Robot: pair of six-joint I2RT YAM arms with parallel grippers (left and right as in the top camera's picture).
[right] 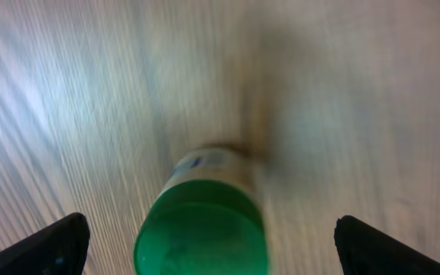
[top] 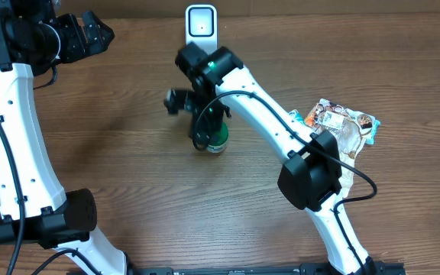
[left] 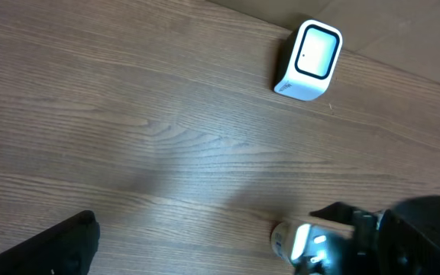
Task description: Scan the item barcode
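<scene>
Reaching across the wooden table [top: 128, 168] to its middle, the right arm holds the right gripper [right: 208, 223], fingers spread wide, over the upright green-capped bottle [top: 217, 137] without touching it. The bottle's label is too blurred to read. The left gripper [top: 90, 34] hangs spread at far left. A snack packet [top: 342, 122] lies at right, and a white scanner [top: 202, 23] stands behind the bottle.
</scene>
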